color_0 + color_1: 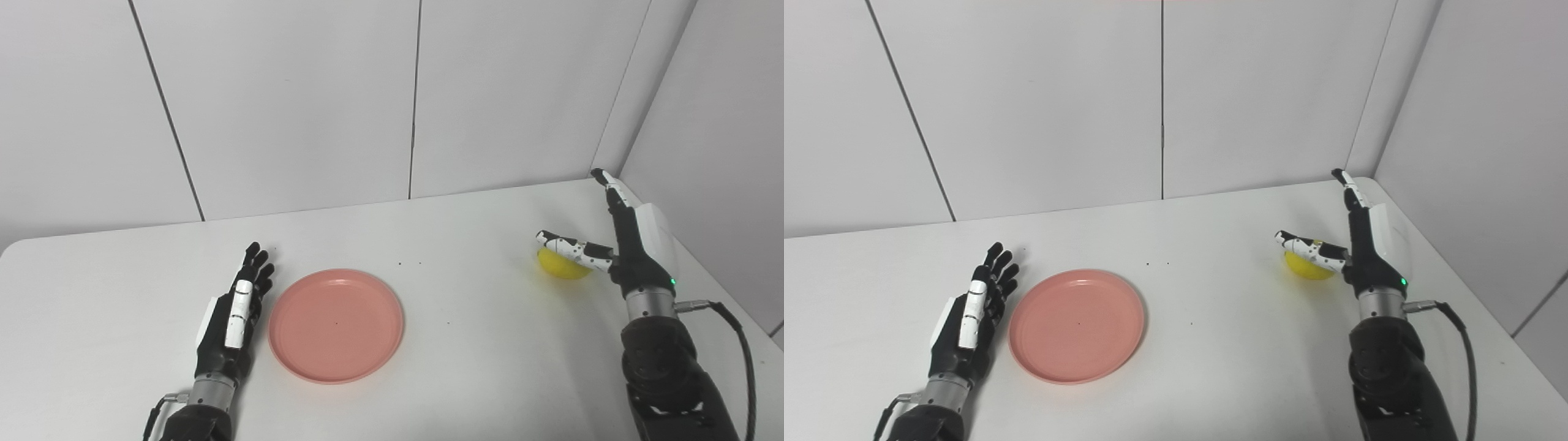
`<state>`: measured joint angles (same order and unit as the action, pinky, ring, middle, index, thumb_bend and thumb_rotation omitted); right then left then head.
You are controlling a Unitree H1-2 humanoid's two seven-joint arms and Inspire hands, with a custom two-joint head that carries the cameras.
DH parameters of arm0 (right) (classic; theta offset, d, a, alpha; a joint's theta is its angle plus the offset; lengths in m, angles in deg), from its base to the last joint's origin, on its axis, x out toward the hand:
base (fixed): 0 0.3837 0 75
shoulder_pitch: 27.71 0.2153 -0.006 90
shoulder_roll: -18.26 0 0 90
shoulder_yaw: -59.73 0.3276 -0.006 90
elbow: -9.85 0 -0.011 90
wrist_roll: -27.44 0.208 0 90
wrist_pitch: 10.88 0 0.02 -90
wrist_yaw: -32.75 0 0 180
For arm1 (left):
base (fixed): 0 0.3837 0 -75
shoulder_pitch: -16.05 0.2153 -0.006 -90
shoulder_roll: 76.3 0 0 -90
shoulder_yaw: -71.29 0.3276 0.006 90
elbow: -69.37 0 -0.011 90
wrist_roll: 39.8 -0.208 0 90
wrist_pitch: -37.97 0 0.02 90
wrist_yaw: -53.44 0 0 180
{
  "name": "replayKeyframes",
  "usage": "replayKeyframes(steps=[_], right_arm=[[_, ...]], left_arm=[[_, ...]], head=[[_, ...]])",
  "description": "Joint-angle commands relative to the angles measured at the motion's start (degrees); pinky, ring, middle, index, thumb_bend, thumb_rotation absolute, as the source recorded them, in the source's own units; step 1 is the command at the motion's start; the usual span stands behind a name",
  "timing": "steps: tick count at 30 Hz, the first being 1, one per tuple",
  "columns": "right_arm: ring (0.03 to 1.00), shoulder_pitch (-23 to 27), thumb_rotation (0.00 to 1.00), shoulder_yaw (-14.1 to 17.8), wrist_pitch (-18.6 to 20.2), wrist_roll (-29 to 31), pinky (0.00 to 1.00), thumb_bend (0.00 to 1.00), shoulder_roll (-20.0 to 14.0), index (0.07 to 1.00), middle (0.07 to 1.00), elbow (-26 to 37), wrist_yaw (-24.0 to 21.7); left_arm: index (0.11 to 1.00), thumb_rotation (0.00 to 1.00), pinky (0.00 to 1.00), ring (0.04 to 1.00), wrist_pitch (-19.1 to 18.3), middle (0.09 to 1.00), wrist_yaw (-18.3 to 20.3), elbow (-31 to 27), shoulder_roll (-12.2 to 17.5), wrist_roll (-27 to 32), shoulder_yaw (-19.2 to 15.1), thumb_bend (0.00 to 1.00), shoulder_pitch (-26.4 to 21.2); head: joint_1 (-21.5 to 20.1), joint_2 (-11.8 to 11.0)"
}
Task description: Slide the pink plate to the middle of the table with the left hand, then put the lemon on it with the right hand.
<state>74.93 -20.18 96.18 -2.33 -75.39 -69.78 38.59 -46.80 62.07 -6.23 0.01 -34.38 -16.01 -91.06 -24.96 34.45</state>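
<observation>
The pink plate [335, 324] lies flat on the white table [459, 343], a little left of the middle. My left hand [236, 312] rests just left of the plate's rim, edge-on, fingers straight and holding nothing. The yellow lemon [562, 264] sits at the right side of the table. My right hand [618, 242] stands beside it, open, its thumb stretched across the lemon's top and its fingers pointing up and away. The lemon's right part is hidden behind the thumb and palm.
White wall panels close off the table at the back and along the right side, right next to my right hand. A black cable [735, 343] loops off the right wrist. A few dark specks [410, 264] mark the tabletop.
</observation>
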Motion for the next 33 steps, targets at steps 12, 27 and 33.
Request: replayKeyframes(steps=[12,27,33], right_arm=[[0.866,3.09,0.32,-1.31,5.43,-2.96,0.77,0.89,-6.03,0.881,0.893,-2.55,-3.19],[0.875,5.06,0.35,-3.78,5.78,-0.05,0.80,0.97,-5.16,0.874,0.890,-11.41,-2.96],[0.885,5.80,0.34,-4.44,5.46,0.79,0.81,0.98,-5.19,0.877,0.896,-13.72,-2.96]], left_arm=[[0.980,1.00,0.98,0.958,0.55,0.977,0.80,1.15,1.86,-0.22,-0.79,0.59,0.87],[0.990,1.00,0.99,0.972,0.53,0.989,1.56,1.11,2.74,-0.22,-1.02,0.58,1.00],[0.980,1.00,0.98,0.965,0.16,0.981,1.47,0.60,2.59,-0.11,-1.06,0.59,1.18]], head=[[-4.25,-0.25],[-5.00,0.29],[-5.03,0.42]])
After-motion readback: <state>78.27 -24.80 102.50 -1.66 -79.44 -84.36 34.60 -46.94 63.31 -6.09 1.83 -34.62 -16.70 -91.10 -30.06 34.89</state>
